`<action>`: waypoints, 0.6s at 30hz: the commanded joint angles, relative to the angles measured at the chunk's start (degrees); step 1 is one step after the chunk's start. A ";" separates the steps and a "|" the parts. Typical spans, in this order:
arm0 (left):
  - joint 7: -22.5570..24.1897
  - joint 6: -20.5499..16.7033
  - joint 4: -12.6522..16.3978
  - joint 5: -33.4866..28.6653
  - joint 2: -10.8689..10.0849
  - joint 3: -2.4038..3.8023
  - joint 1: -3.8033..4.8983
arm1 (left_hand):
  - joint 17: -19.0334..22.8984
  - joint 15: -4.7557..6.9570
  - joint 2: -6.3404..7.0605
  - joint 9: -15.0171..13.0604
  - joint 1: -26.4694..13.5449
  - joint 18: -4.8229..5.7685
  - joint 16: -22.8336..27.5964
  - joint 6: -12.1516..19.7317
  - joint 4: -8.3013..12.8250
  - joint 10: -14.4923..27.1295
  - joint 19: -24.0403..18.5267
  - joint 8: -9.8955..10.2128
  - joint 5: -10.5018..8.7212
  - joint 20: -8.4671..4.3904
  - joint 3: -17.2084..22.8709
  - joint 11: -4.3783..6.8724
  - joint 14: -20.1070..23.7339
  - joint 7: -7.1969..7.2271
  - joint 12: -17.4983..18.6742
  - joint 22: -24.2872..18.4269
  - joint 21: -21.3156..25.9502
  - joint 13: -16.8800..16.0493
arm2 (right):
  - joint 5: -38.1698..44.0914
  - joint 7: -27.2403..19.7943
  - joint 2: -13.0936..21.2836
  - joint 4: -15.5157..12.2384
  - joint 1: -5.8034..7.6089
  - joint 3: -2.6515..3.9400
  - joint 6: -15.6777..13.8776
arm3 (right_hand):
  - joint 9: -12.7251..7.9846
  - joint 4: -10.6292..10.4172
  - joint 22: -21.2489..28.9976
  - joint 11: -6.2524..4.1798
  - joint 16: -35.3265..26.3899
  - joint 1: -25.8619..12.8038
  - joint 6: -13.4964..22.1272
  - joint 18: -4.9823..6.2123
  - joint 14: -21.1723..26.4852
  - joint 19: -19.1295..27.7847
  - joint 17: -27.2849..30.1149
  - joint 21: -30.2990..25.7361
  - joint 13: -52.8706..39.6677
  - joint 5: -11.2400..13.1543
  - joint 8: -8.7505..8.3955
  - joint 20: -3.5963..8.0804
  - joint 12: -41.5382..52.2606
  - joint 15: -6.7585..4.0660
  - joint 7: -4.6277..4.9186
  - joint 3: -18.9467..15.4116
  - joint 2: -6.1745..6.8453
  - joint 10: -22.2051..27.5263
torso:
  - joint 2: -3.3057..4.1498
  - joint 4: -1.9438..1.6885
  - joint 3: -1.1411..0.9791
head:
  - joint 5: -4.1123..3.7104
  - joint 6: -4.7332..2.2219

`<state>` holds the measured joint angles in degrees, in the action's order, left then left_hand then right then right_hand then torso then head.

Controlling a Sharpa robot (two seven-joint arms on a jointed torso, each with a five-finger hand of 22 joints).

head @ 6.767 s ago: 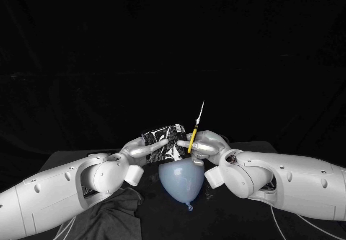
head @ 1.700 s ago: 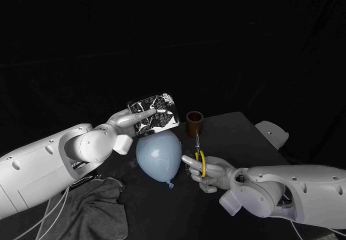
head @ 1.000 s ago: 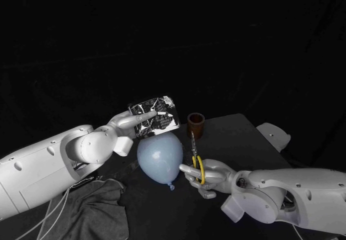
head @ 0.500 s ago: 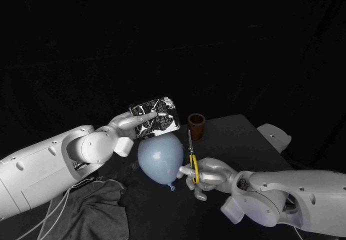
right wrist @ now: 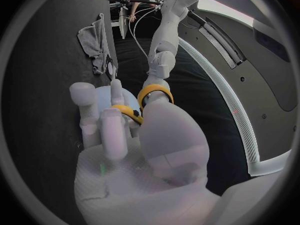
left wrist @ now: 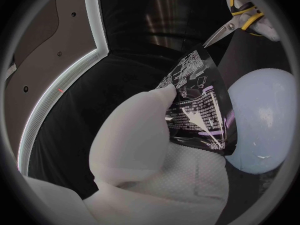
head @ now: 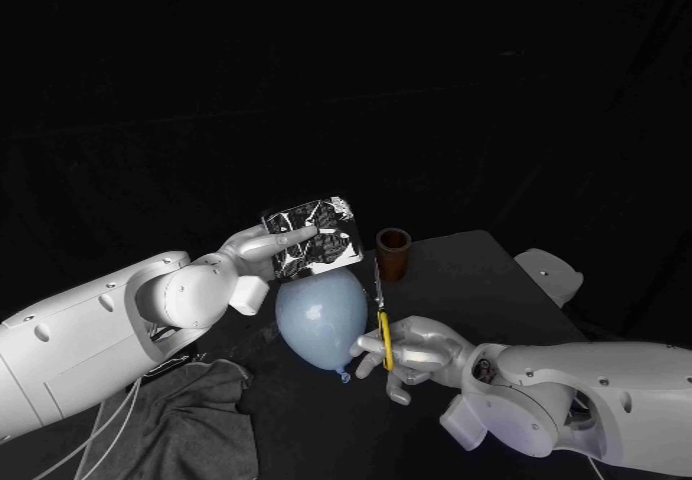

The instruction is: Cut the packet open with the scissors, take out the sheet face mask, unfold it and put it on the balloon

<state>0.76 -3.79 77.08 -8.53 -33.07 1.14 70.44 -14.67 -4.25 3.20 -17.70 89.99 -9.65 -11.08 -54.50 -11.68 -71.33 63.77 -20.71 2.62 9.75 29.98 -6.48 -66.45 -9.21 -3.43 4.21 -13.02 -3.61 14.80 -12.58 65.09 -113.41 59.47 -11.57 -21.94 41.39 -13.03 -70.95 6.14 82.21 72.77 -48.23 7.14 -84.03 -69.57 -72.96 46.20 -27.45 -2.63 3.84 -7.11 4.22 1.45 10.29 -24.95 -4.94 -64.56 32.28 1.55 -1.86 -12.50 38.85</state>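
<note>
So your left hand (head: 263,246) pinches the packet (head: 315,236) upright, edge offered toward your right hand (head: 408,352), which grips the scissors (head: 379,292) blades-up just below, seemingly lining up the cut.

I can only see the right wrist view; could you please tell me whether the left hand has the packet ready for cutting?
Observer: Yes, the left hand holds the packet up off the table, beside the balloon.
Operator: Thank you; where do the scissors point?
Observer: The scissors in the right hand point at a corner of the packet; whether the tip touches, I cannot tell.
Operator: Is anything else nearby?
Observer: A brown tube stands on the table beyond the scissors.
</note>
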 commanded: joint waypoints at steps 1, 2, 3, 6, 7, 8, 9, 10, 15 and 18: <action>0.17 1.83 0.08 0.16 0.15 0.07 0.12 | -0.09 0.03 -0.45 -7.51 -0.02 -0.85 0.12 0.07 0.06 -0.35 0.51 -0.31 0.19 0.02 0.31 0.06 -0.55 -0.52 -0.19 -0.10 -0.17 -0.05 | 0.99 0.18 -0.06 -0.39 0.02 0.04 -0.93 | -0.28 0.51 -0.07 0.19 0.35 0.08 -0.82 1.17 -1.39 -0.04 -0.42 0.08 1.58 -0.18 0.31 -0.41 -0.62 0.35 0.16 -1.55 -0.44 0.34 | 0.01 -0.02 0.04 | 0.04 0.05; 0.17 1.82 0.05 0.17 0.14 0.07 0.12 | -0.09 0.03 -0.45 -7.51 -0.02 -0.85 0.12 0.07 0.06 -0.35 0.51 -0.31 0.19 0.02 0.31 0.06 -0.55 -0.52 -0.19 -0.10 -0.17 -0.05 | 0.95 0.19 -0.05 -0.47 0.02 0.04 -1.01 | -0.40 0.60 -0.08 0.28 0.40 0.07 -1.32 1.17 -1.39 -0.06 -0.43 0.15 2.26 -0.18 0.46 -0.49 -0.67 0.43 0.25 -1.55 -0.46 0.44 | 0.03 -0.02 0.03 | -0.01 0.03; 0.17 1.81 0.01 0.18 0.13 0.07 0.12 | -0.09 0.03 -0.45 -7.51 -0.02 -0.85 0.12 0.07 0.06 -0.35 0.51 -0.31 0.19 0.02 0.31 0.06 -0.55 -0.52 -0.19 -0.10 -0.17 -0.05 | 0.92 0.20 -0.04 -0.53 0.02 0.04 -1.06 | -0.46 0.64 -0.11 0.28 0.48 0.06 -1.56 1.16 -1.43 -0.10 -0.54 0.26 2.59 -0.17 0.53 -0.52 -0.66 0.45 0.26 -1.55 -0.47 0.42 | 0.03 -0.01 0.04 | -0.03 0.04; 0.17 1.76 -0.09 0.20 0.12 0.07 0.12 | -0.09 0.03 -0.45 -7.51 -0.02 -0.85 0.12 0.07 0.06 -0.35 0.51 -0.31 0.19 0.02 0.31 0.06 -0.55 -0.52 -0.19 -0.10 -0.17 -0.05 | 0.85 0.21 -0.02 -0.68 0.02 0.03 -1.09 | -0.62 0.75 -0.24 0.27 0.68 0.06 -1.99 1.13 -1.53 -0.25 -0.85 0.61 3.27 -0.17 0.63 -0.55 -0.59 0.46 0.24 -1.55 -0.53 0.22 | 0.02 0.02 0.03 | -0.05 0.06; 0.17 1.74 -0.12 0.20 0.13 0.07 0.12 | -0.09 0.03 -0.45 -7.51 -0.02 -0.85 0.12 0.07 0.06 -0.35 0.51 -0.31 0.19 0.02 0.31 0.06 -0.55 -0.52 -0.19 -0.10 -0.17 -0.05 | 0.83 0.22 -0.02 -0.70 0.02 0.03 -1.07 | -0.72 0.85 -0.29 0.25 0.81 0.09 -2.34 1.12 -1.60 -0.31 -1.03 0.75 3.71 -0.17 0.72 -0.57 -0.54 0.45 0.24 -1.54 -0.58 -0.02 | 0.02 0.02 0.02 | -0.03 0.07; 0.17 1.74 -0.14 0.21 0.15 0.08 0.12 | -0.09 0.03 -0.45 -7.51 -0.02 -0.85 0.12 0.07 0.06 -0.35 0.51 -0.31 0.19 0.02 0.31 0.06 -0.55 -0.52 -0.19 -0.10 -0.17 -0.05 | 0.81 0.23 -0.03 -0.72 0.02 0.03 -1.02 | -0.77 0.92 -0.35 0.23 0.85 0.14 -2.64 1.11 -1.62 -0.38 -1.06 0.91 3.97 -0.17 0.82 -0.57 -0.50 0.44 0.23 -1.54 -0.62 -0.22 | 0.03 0.00 0.03 | -0.01 0.08; 0.17 1.75 -0.16 0.21 0.17 0.08 0.12 | -0.09 0.03 -0.45 -7.51 -0.02 -0.85 0.12 0.07 0.06 -0.35 0.51 -0.31 0.19 0.02 0.31 0.06 -0.55 -0.52 -0.19 -0.10 -0.17 -0.05 | 0.80 0.26 -0.04 -0.73 0.02 0.03 -0.88 | -0.84 1.02 -0.35 0.21 0.87 0.16 -3.09 1.12 -1.61 -0.37 -1.01 0.95 4.36 -0.17 0.95 -0.57 -0.46 0.43 0.23 -1.56 -0.66 -0.51 | 0.02 -0.02 0.03 | -0.02 0.08; 0.17 1.78 -0.17 0.21 0.21 0.08 0.12 | -0.09 0.03 -0.45 -7.51 -0.02 -0.85 0.12 0.07 0.06 -0.35 0.51 -0.31 0.19 0.02 0.31 0.06 -0.55 -0.52 -0.19 -0.10 -0.17 -0.05 | 0.78 0.30 -0.04 -0.73 0.02 0.03 -0.58 | -0.86 1.02 -0.30 0.21 0.82 0.15 -3.12 1.14 -1.58 -0.32 -0.89 0.84 4.41 -0.17 0.96 -0.57 -0.46 0.42 0.23 -1.56 -0.66 -0.52 | 0.02 -0.02 0.03 | -0.02 0.08; 0.19 1.92 -0.19 0.22 0.31 0.08 0.12 | -0.09 0.03 -0.45 -7.51 -0.02 -0.85 0.12 0.07 0.06 -0.35 0.51 -0.31 0.19 0.02 0.31 0.06 -0.55 -0.52 -0.19 -0.10 -0.17 -0.05 | 1.02 0.50 -0.05 -0.95 0.01 0.03 1.19 | -3.16 0.62 1.79 1.27 -0.63 -1.31 2.67 1.82 -0.01 2.73 2.32 -3.74 8.67 -0.20 -0.19 -1.18 -0.70 1.35 1.02 -1.34 0.91 5.11 | 0.04 0.01 -0.01 | 0.01 0.21; 0.18 1.93 -0.22 0.22 0.30 0.08 0.12 | -0.09 0.03 -0.45 -7.51 -0.02 -0.85 0.12 0.07 0.06 -0.35 0.51 -0.31 0.19 0.02 0.31 0.06 -0.55 -0.52 -0.19 -0.10 -0.17 -0.05 | 1.17 0.47 0.01 -1.14 0.01 0.03 1.73 | -4.74 0.00 2.70 1.95 -1.01 -1.61 7.30 2.10 0.60 4.02 3.35 -5.57 10.81 -0.25 -0.38 -1.72 -0.78 1.88 1.71 -0.31 2.45 7.64 | 0.04 0.05 -0.03 | 0.01 0.23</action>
<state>0.67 -3.06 76.82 -8.38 -32.91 1.15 70.44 -14.71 -4.24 3.38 -17.71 89.82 -9.90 -11.08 -54.56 -11.67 -71.24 63.77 -20.83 2.62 9.75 29.96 -6.57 -66.45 -9.30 -3.43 4.21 -13.02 -3.62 15.01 -11.88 65.11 -114.31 59.47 -11.57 -22.41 36.87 -12.76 -68.39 7.93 81.49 71.09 -41.70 8.12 -83.50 -65.80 -69.83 40.94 -16.96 -2.63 3.84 -8.74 3.81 3.21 11.26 -24.94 -3.19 -57.28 32.31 1.54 -1.85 -12.49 39.02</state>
